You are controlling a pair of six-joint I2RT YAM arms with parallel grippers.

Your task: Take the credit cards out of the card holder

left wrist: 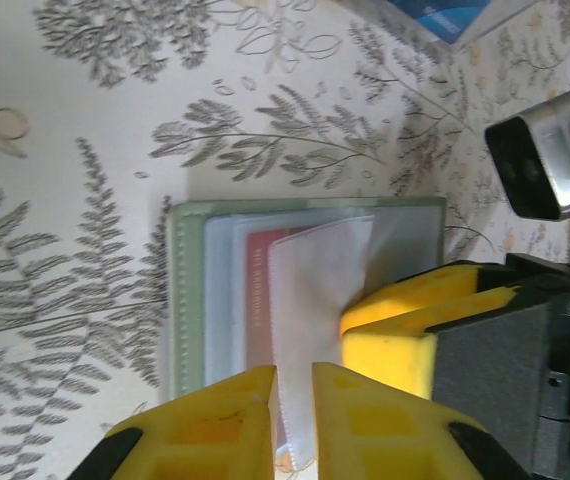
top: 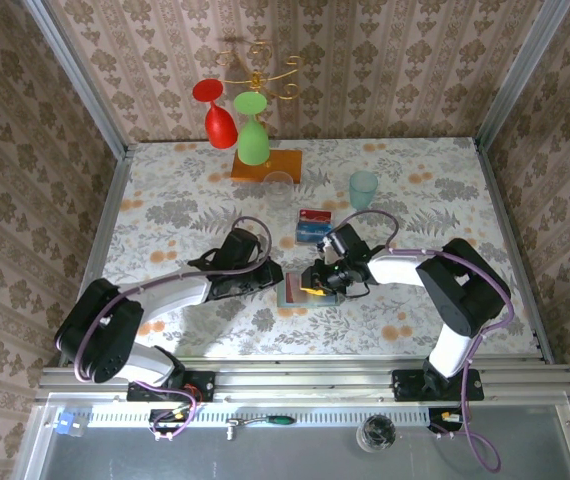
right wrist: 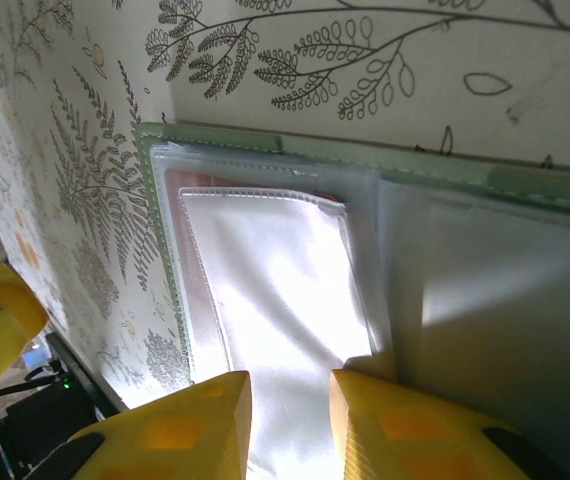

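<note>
The card holder (top: 297, 295) lies open on the table between my two grippers, its pale green edge (left wrist: 187, 300) (right wrist: 265, 140) framing clear sleeves. A red card (left wrist: 257, 290) sits inside one sleeve, and a sliver of it (right wrist: 325, 198) peeks out above a white flap. A loose clear sleeve flap lies below the narrow gap of my left gripper (left wrist: 293, 375) (top: 275, 275), whose jaws stand slightly apart. My right gripper (right wrist: 290, 385) (top: 320, 282) is low over the holder's fold, jaws apart, the flap beneath them. A red card (top: 315, 214) and a blue card (top: 310, 233) (left wrist: 445, 15) lie on the table behind the holder.
A pale teal cup (top: 363, 187) and a clear glass (top: 280, 187) stand behind the cards. A wooden base (top: 265, 165) at the back carries a red (top: 217, 115) and a green (top: 253, 135) wine glass. The right gripper's fingers (left wrist: 405, 320) crowd the left gripper closely.
</note>
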